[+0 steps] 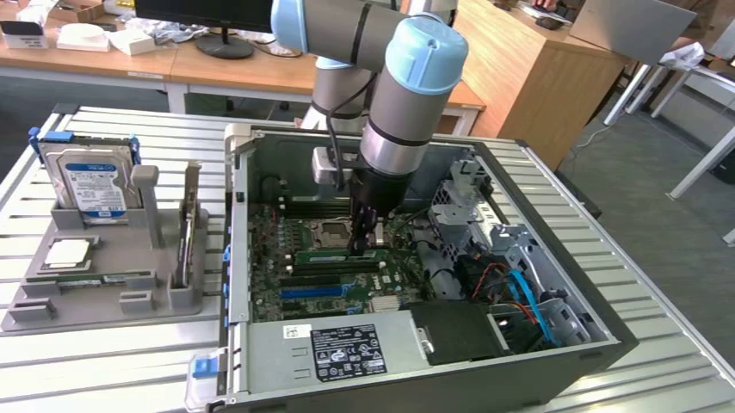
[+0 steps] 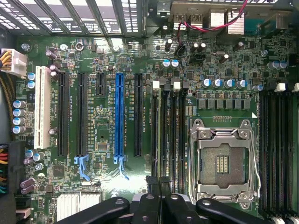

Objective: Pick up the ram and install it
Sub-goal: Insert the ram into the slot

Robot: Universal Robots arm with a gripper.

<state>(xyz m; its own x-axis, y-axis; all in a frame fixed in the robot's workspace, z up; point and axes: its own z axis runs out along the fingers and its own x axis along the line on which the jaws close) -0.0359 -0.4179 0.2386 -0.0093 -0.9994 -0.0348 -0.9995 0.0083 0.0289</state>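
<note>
Now the gripper (image 1: pixel 367 245) is down inside the open computer case (image 1: pixel 597 342), its fingers clenched on the top edge of the ram (image 1: pixel 333 255); the ram stands on its long edge just beside the processor socket (image 1: pixel 333 231), on the side of the socket toward the blue slot (image 1: pixel 312 292); its long axis runs from the exterior view's left to the exterior view's right, parallel to the black memory slots (image 1: pixel 327 270) next to the socket; whether it already sits in a slot, I cannot tell; in the wrist view the dark fingertips (image 2: pixel 151 185) are close together near the socket.
</note>
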